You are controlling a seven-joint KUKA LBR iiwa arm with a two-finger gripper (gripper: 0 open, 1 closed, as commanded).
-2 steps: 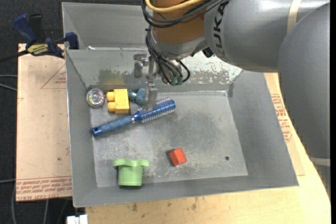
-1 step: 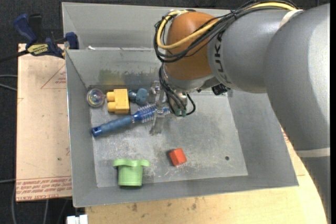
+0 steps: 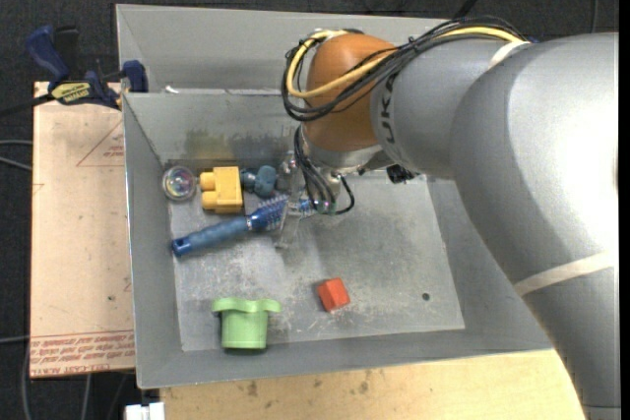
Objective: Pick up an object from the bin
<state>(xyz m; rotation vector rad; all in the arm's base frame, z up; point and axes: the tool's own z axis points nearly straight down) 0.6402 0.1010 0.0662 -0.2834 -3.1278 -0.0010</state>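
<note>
In the grey bin (image 3: 394, 261), the arm (image 3: 472, 113) comes from the right. Its gripper (image 3: 291, 211) is low at the bristle end of a blue brush (image 3: 221, 233) lying left of centre; I cannot tell whether it is apart or clamped. A green cap (image 3: 244, 322), a yellow block (image 3: 221, 190) and an orange cube (image 3: 333, 294) lie nearby.
</note>
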